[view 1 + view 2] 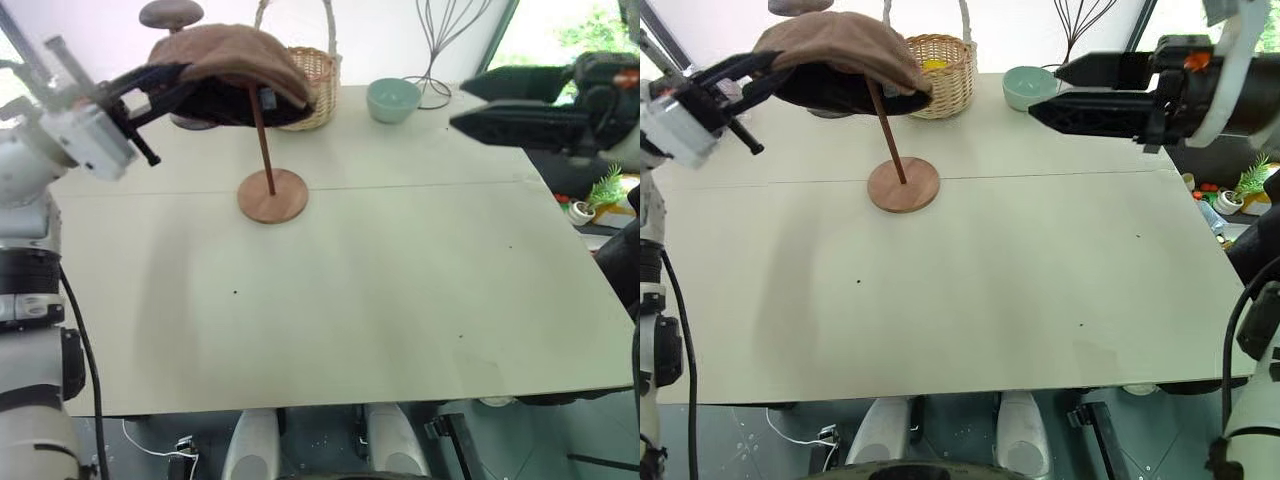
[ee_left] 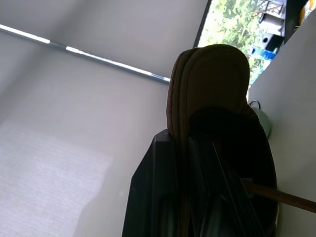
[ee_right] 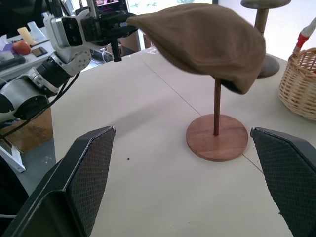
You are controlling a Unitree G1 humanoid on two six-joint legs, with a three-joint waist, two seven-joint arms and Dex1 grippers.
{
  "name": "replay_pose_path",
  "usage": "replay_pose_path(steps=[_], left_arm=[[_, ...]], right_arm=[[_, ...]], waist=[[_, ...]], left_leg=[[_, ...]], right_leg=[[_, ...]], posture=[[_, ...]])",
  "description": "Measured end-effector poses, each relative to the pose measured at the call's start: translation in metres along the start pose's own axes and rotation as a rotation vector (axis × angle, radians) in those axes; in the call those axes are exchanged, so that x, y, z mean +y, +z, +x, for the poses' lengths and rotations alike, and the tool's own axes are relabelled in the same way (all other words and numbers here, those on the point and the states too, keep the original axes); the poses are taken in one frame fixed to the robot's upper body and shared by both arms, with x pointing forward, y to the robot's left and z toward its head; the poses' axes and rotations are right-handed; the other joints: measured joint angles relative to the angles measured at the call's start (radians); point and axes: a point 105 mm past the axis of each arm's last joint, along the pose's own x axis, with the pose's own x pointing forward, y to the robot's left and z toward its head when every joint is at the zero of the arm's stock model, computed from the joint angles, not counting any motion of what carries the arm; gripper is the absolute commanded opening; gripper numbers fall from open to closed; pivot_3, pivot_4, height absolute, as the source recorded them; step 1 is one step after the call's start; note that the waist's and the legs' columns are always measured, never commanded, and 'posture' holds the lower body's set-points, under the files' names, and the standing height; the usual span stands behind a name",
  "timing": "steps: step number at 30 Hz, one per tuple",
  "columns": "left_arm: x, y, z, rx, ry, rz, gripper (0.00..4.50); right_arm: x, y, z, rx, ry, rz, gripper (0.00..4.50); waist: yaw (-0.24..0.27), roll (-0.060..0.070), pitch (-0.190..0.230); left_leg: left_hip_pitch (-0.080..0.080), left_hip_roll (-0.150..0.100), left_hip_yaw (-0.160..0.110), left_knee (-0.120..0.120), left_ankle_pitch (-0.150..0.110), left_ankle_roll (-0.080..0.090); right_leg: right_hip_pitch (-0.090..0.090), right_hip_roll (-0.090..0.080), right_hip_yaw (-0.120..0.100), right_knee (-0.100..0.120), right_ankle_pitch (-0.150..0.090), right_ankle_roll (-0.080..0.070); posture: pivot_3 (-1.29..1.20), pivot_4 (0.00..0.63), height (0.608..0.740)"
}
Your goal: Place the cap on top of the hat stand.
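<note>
brown cap [image 3: 202, 39] with dark lining, reddish-brown hat stand [image 1: 272, 195], tan woven basket [image 1: 940, 72], mint-green bowl [image 1: 393, 99], cream surface [image 1: 350, 300].

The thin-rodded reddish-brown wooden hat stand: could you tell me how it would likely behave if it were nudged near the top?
The reddish-brown wooden hat stand would probably tip rather than slide: its rod is tall and thin above a flat round base. It is likely stiff and light. The soft brown fabric cap, gripped by the left gripper, adds weight up high.
</note>
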Motion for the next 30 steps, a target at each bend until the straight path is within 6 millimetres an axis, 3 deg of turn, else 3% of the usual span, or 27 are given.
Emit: replay_pose_path(steps=[7, 13, 17, 22, 30], left_arm=[[-0.032, 0.011, -0.011, -0.081, -0.099, 0.021, 0.05], [-0.044, 0.001, -0.022, -0.046, -0.123, 0.013, 0.05], [-0.050, -0.007, -0.032, -0.003, -0.132, -0.005, 1.72], [-0.053, -0.012, -0.040, 0.039, -0.149, -0.010, 4.38], [-0.075, -0.004, -0.071, 0.163, -0.229, -0.115, 4.45]], right_arm=[[-0.003, -0.007, 0.000, 0.034, 0.001, 0.020, 4.50], [-0.007, -0.008, 0.002, 0.046, -0.002, 0.024, 4.50], [-0.008, -0.008, 0.003, 0.050, 0.000, 0.021, 4.50], [-0.010, -0.009, 0.003, 0.049, 0.005, 0.023, 4.50], [-0.014, -0.008, 0.007, 0.037, 0.014, 0.002, 4.50]], waist=[[-0.003, 0.000, 0.000], [-0.003, 0.000, 0.000], [-0.003, 0.000, 0.000], [-0.003, 0.000, 0.000], [-0.012, 0.001, 0.000]], left_leg=[[0.000, 0.000, 0.000, 0.000, 0.000, 0.000], [0.000, 0.000, 0.001, 0.000, 0.000, 0.000], [0.000, 0.000, 0.001, 0.000, 0.000, 0.000], [0.000, 0.000, 0.001, 0.000, 0.000, 0.000], [0.000, 0.001, 0.001, -0.003, 0.000, 0.000]], right_leg=[[0.000, 0.000, 0.000, 0.001, 0.000, 0.000], [0.000, 0.000, 0.000, 0.001, 0.000, 0.000], [0.000, 0.000, 0.000, 0.000, 0.000, 0.000], [-0.001, 0.000, 0.000, 0.000, 0.000, 0.000], [-0.003, 0.000, 0.000, 0.001, 0.000, 0.000]], posture=[[0.00, 0.150, 0.728], [0.00, 0.150, 0.728], [0.00, 0.150, 0.728], [0.00, 0.150, 0.728], [0.00, 0.150, 0.728]])
